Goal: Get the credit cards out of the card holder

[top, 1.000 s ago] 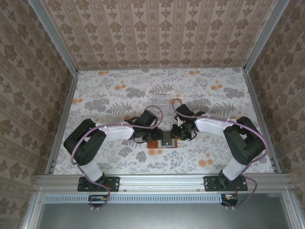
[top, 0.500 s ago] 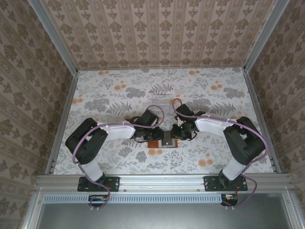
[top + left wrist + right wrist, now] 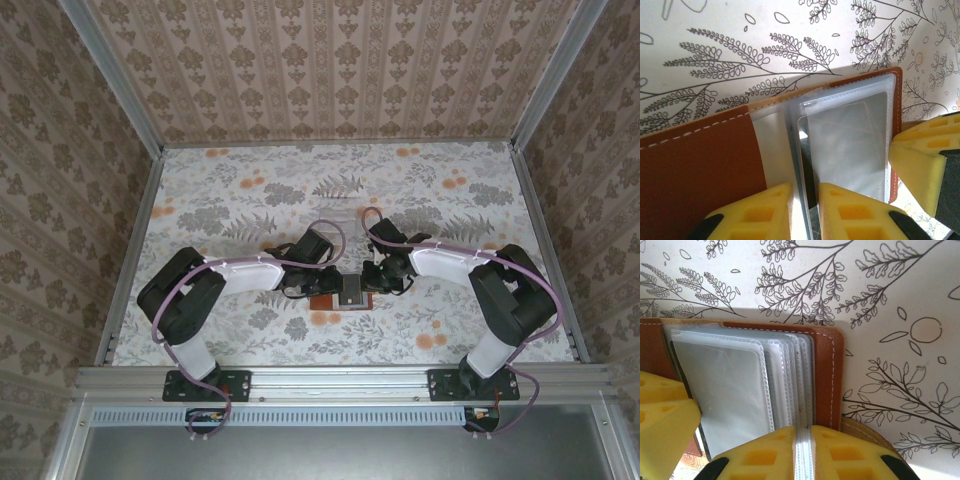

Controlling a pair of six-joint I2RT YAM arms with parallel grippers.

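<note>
Left end effector [image 3: 805,194] and right end effector [image 3: 803,434] are pinching closed on the card holder's [image 3: 343,295] floppy sleeves [image 3: 790,382]; the slick, stiff card [image 3: 850,145] at 1 o'clock is likely needing an edge grip.

The holder [image 3: 350,293] lies open on the table [image 3: 250,200], lower centre of the top view, with the left gripper [image 3: 322,287] at its middle and the right gripper [image 3: 371,284] at its right. In each wrist view, the sleeves [image 3: 845,145] run down between the fingers [image 3: 770,210] at bottom centre.
</note>
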